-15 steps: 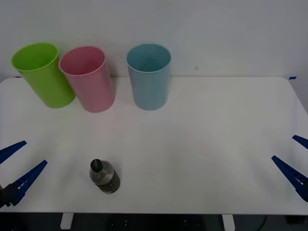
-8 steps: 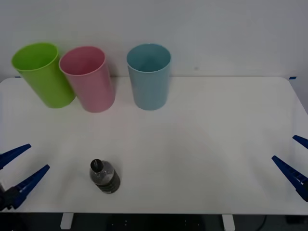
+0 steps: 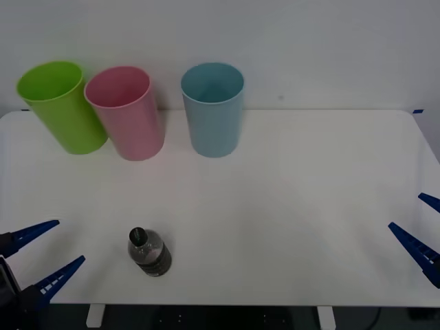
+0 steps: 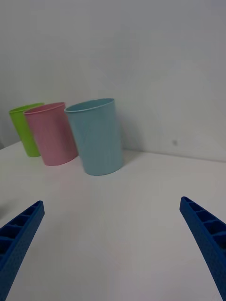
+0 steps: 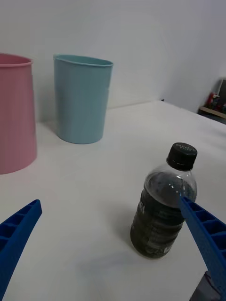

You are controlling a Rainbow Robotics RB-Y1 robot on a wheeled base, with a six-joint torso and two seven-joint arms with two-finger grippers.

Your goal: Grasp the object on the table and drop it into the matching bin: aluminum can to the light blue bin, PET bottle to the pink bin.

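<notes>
The bottle (image 3: 148, 252) stands upright on the white surface (image 3: 289, 206) in the lower left of the front view, clear with a black cap and a dark lower body. The left claw (image 3: 47, 258) sits at the lower left corner of that view, its two blue fingers spread wide and holding nothing, with the bottle just to its right and apart from it. In the left wrist view the bottle (image 5: 162, 219) stands close ahead, partly behind one blue finger (image 5: 205, 240).

Along the top left of the front view stand a green bin (image 3: 62, 106), a pink bin (image 3: 127, 113) and a light blue bin (image 3: 213, 110).

The right claw (image 3: 419, 230) rests at the lower right edge, also spread and empty, well apart from the bottle.
</notes>
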